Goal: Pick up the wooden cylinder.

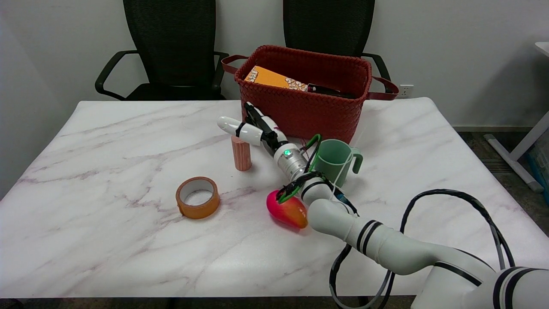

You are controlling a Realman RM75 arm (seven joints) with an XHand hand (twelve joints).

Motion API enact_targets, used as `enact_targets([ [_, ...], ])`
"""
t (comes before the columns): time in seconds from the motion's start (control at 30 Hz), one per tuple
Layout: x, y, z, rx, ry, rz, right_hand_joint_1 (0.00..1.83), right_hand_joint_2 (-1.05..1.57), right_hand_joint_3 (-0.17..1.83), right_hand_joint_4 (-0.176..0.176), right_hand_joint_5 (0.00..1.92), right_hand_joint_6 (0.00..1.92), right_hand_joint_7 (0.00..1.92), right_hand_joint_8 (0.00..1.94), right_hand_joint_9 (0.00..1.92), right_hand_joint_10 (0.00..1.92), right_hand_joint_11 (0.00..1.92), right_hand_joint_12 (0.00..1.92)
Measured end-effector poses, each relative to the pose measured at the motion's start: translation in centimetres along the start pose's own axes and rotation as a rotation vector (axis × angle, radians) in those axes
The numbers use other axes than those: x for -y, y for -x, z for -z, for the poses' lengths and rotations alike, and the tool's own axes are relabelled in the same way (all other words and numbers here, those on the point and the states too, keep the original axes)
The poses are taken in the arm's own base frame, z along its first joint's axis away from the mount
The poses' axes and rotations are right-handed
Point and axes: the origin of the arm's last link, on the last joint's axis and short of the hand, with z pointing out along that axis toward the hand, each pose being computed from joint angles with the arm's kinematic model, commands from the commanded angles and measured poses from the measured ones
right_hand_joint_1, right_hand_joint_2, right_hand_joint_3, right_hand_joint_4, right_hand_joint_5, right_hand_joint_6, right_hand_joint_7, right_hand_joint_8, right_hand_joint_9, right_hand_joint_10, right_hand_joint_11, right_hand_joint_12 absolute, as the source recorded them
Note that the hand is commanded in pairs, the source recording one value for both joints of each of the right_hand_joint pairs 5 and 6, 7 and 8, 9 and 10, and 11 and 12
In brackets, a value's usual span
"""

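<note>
The wooden cylinder (241, 153) stands upright on the marble table (107, 141), near its middle. My right hand (251, 128) hovers just above and behind its top, at the end of the arm reaching in from the lower right. Its fingers are spread, one white finger stretching left over the cylinder's top. Nothing is held, and whether a finger touches the cylinder's top cannot be told.
A red woven basket (300, 109) with an orange box stands right behind the hand. A green mug (336, 161) sits beside the forearm, a red-orange mango (286, 210) under the arm's wrist. An orange tape roll (197, 198) lies front left of the cylinder.
</note>
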Motion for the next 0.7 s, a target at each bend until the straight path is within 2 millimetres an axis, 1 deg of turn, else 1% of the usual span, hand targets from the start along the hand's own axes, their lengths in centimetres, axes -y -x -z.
enact_targets([
  [0.33,-0.8,0.5,-0.2,-0.009,0.025,-0.004,0.6,0.66,0.0,0.0,0.0,0.0,0.0,0.0,0.06,0.06,0.11,0.11],
  [0.43,-1.0,0.7,-0.2,-0.013,0.03,-0.006,0.58,0.65,0.08,0.0,0.0,0.0,0.0,0.0,0.06,0.06,0.11,0.11],
  [0.7,-1.3,1.4,-0.3,-0.012,0.044,-0.012,0.58,0.63,0.08,0.0,0.0,0.0,0.0,0.0,0.06,0.06,0.11,0.11],
])
